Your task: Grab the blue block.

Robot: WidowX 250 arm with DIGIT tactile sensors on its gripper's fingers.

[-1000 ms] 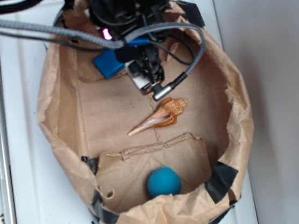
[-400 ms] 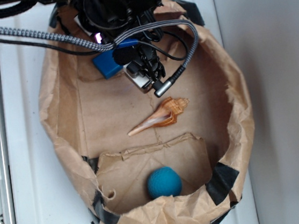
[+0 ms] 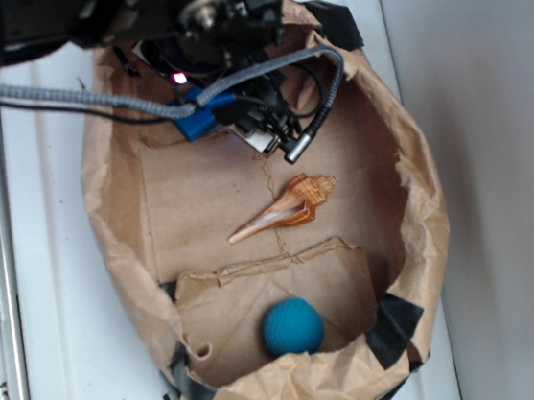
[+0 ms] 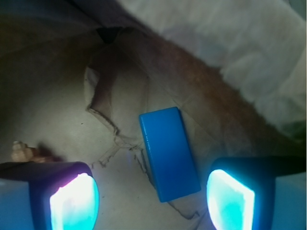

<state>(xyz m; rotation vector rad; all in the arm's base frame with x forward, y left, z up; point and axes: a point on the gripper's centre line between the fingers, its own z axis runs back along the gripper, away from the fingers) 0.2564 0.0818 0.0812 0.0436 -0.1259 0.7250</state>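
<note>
- Jaws, spread wide, have shifted over the blue block (image 4: 169,153), which now lies between them, untouched.
- Descent and closing look next.

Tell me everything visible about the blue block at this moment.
The blue block is a flat, smooth, bright blue slab with rounded corners, plastic by its look. It lies flat on the creased brown paper floor of the paper bag, near the far wall. In the wrist view it sits between the open fingers of the hand, touching neither. From outside, the arm hides most of it.
</note>
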